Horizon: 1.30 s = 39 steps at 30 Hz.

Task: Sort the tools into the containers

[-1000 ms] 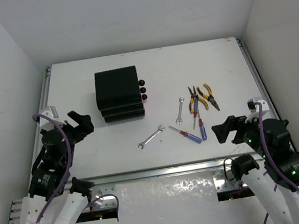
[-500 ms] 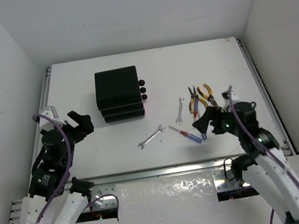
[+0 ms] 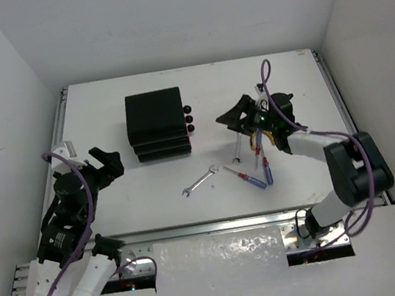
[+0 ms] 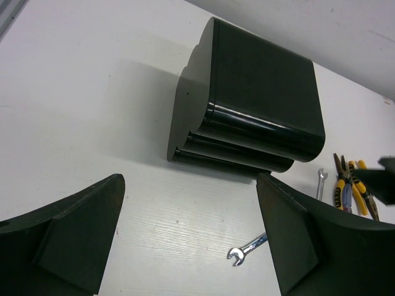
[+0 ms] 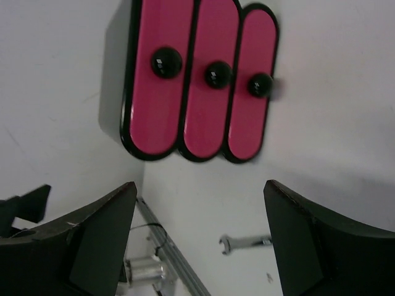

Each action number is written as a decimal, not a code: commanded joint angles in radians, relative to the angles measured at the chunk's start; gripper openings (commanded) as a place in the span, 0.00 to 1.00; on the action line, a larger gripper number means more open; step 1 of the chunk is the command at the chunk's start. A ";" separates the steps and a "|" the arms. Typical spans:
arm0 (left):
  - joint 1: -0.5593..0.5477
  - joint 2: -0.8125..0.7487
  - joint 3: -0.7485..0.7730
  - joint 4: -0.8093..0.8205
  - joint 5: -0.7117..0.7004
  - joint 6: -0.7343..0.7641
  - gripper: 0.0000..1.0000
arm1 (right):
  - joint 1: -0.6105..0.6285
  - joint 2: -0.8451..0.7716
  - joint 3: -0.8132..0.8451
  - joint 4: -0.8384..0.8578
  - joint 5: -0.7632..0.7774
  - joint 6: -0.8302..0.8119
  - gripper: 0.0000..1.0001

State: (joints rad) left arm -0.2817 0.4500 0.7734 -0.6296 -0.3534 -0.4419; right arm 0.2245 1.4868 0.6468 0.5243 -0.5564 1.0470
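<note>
The black chest stands at the back left, its three drawers shut. Their magenta fronts and round black knobs fill the top of the right wrist view. My right gripper is open and empty, hovering right of the knobs and facing them. A silver wrench lies mid-table, and a second wrench, a red screwdriver and a blue screwdriver lie right of it. The yellow pliers lie partly under the right arm. My left gripper is open and empty, left of the chest.
White walls close in the table on three sides. A metal rail runs along the near edge. The first wrench also shows in the left wrist view and in the right wrist view.
My right arm has swung from the near right edge up and left over the tools, and its gripper now faces the drawer fronts. The left arm has not moved.
</note>
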 commanded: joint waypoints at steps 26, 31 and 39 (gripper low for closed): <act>-0.001 0.049 0.026 0.051 0.050 0.025 0.86 | 0.134 0.627 0.660 0.167 -0.204 0.105 0.48; -0.001 0.052 0.024 0.051 0.051 0.025 0.86 | 0.134 0.632 0.675 0.157 -0.215 0.087 0.23; -0.001 0.049 0.024 0.051 0.050 0.025 0.86 | 0.122 0.609 0.593 0.232 -0.226 0.116 0.15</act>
State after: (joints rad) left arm -0.2817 0.4999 0.7734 -0.6250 -0.3092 -0.4267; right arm 0.3481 2.1201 1.2678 0.6903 -0.7586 1.1713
